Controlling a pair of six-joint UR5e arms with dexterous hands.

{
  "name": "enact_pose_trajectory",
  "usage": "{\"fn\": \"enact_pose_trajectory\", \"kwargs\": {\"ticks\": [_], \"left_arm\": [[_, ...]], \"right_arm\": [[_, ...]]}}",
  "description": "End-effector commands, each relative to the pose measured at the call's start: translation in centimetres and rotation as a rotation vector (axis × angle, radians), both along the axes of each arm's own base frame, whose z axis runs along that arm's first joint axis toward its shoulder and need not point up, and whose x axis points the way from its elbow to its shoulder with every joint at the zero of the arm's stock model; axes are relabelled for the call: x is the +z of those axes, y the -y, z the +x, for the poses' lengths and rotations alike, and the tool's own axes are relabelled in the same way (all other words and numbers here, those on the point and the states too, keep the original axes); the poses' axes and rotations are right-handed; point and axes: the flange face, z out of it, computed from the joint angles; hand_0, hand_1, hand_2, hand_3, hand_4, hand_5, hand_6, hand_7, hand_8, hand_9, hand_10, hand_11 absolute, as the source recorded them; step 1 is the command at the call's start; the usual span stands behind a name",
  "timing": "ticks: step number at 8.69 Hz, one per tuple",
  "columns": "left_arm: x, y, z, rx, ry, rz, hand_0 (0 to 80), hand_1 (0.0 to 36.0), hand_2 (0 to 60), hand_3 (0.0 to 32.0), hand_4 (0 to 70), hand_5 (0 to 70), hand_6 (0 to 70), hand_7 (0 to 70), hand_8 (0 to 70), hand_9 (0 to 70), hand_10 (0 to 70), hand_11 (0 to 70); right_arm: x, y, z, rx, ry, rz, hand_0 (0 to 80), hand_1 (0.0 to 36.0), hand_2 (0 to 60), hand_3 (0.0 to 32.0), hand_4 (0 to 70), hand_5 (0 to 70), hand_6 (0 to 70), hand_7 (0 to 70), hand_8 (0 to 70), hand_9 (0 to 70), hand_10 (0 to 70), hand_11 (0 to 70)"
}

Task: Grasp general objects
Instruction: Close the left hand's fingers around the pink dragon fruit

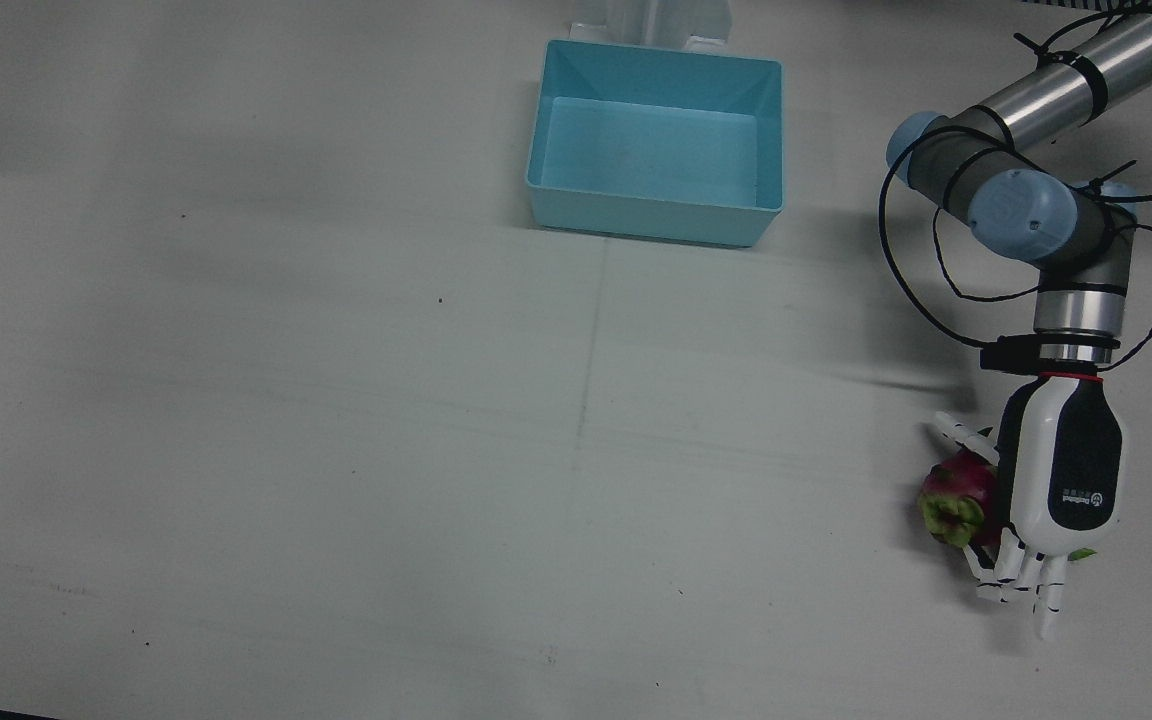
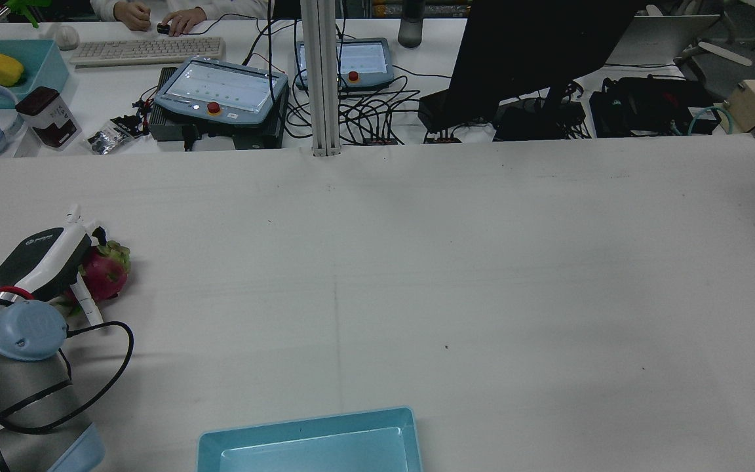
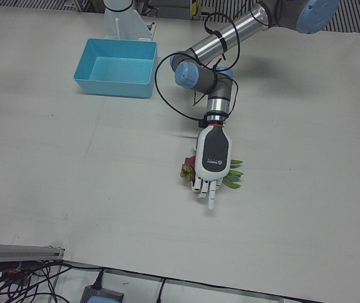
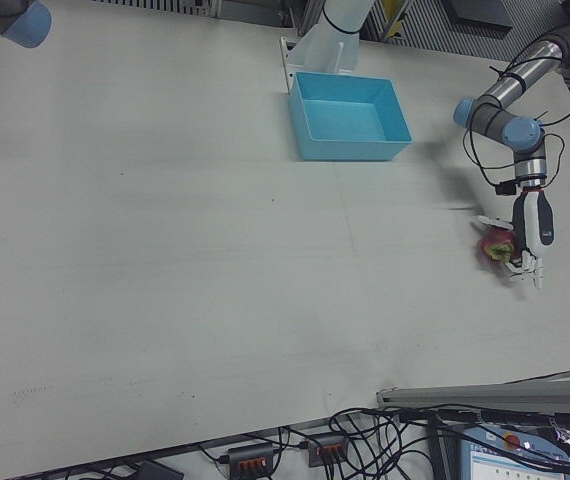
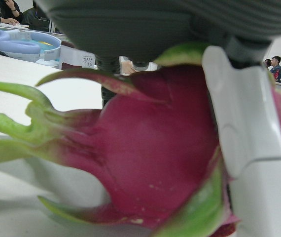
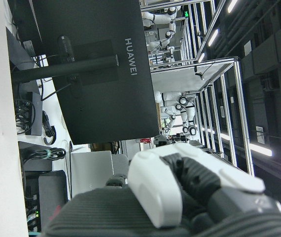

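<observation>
The left hand's fingers [image 1: 1021,580] stretch nearly straight over a dragon fruit [image 1: 954,500], with one separate finger [image 5: 244,143] pressed against the fruit's side; whether they truly clasp it cannot be told. The left hand [image 1: 1061,480] lies palm-down on top of the fruit, which rests on the white table [image 1: 336,400] near its edge on the robot's left side, well apart from the blue bin [image 1: 656,140]. The right hand [image 6: 190,187] is seen only in its own camera, its fingers open, holding nothing visible.
</observation>
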Motion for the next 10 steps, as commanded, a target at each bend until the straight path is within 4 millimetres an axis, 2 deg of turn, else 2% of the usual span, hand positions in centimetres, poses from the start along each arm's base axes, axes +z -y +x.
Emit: {"fn": "enact_pose_trajectory", "kwargs": {"ticks": [1,2,3,4,5,6,7,8,9,10], "left_arm": [[-0.5,0.2,0.1,-0.013,0.005,0.001,54.9,30.7,55.6,0.0,7.4,70.0,29.7,36.0,13.5,15.5,19.4,30.7],[-0.8,0.2,-0.3,-0.031,0.012,0.001,54.7,32.3,60.0,0.0,9.6,70.0,33.0,39.1,17.3,20.2,21.0,32.9],[-0.9,0.2,-0.4,-0.040,0.015,0.002,54.4,32.7,60.0,0.0,10.6,70.0,34.1,40.4,18.7,22.1,21.7,33.9],[-1.2,0.1,-1.0,-0.080,0.028,0.008,51.5,33.5,60.0,0.0,17.0,70.0,41.4,49.8,27.7,35.6,26.8,41.0],[-1.8,0.1,-1.4,-0.108,0.031,0.018,53.3,27.0,60.0,0.0,23.6,70.0,48.6,56.4,36.0,46.0,34.4,50.3],[-2.1,0.0,-1.6,-0.116,0.022,0.021,48.6,10.4,31.8,0.0,39.2,70.0,69.0,69.9,52.7,65.1,56.1,70.0],[-2.1,0.0,-1.8,-0.127,0.011,0.019,46.3,7.0,40.2,0.0,45.4,70.0,70.0,70.0,62.8,70.0,70.0,70.0],[-2.9,-0.4,-2.4,-0.153,-0.009,0.019,43.7,5.3,47.9,0.0,47.3,70.0,70.0,70.0,67.1,70.0,70.0,70.0],[-5.3,-1.1,-3.0,-0.162,-0.034,0.036,33.9,4.1,60.0,0.0,51.6,70.0,70.0,70.0,70.0,70.0,70.0,70.0],[-8.1,-1.7,-3.8,-0.161,-0.085,0.069,29.7,6.3,60.0,0.0,53.5,70.0,70.0,70.0,70.0,70.0,70.0,70.0]], "right_arm": [[0.0,0.0,0.0,0.001,0.000,0.000,0.0,0.0,0.0,0.0,0.0,0.0,0.0,0.0,0.0,0.0,0.0,0.0],[0.0,0.0,0.0,0.001,-0.001,0.000,0.0,0.0,0.0,0.0,0.0,0.0,0.0,0.0,0.0,0.0,0.0,0.0],[0.0,0.0,0.0,-0.001,-0.001,0.000,0.0,0.0,0.0,0.0,0.0,0.0,0.0,0.0,0.0,0.0,0.0,0.0],[-0.1,0.0,0.0,-0.001,0.000,0.001,0.0,0.0,0.0,0.0,0.0,0.0,0.0,0.0,0.0,0.0,0.0,0.0],[0.0,0.0,0.0,0.001,0.000,0.000,0.0,0.0,0.0,0.0,0.0,0.0,0.0,0.0,0.0,0.0,0.0,0.0],[-0.1,0.0,0.0,-0.001,0.000,0.001,0.0,0.0,0.0,0.0,0.0,0.0,0.0,0.0,0.0,0.0,0.0,0.0],[0.0,0.0,0.0,0.001,0.000,0.000,0.0,0.0,0.0,0.0,0.0,0.0,0.0,0.0,0.0,0.0,0.0,0.0],[-0.1,0.0,0.0,-0.001,-0.001,0.002,0.0,0.0,0.0,0.0,0.0,0.0,0.0,0.0,0.0,0.0,0.0,0.0],[-0.1,0.0,0.0,-0.001,0.000,0.001,0.0,0.0,0.0,0.0,0.0,0.0,0.0,0.0,0.0,0.0,0.0,0.0],[-0.1,0.0,0.0,-0.001,0.000,0.001,0.0,0.0,0.0,0.0,0.0,0.0,0.0,0.0,0.0,0.0,0.0,0.0]]}}
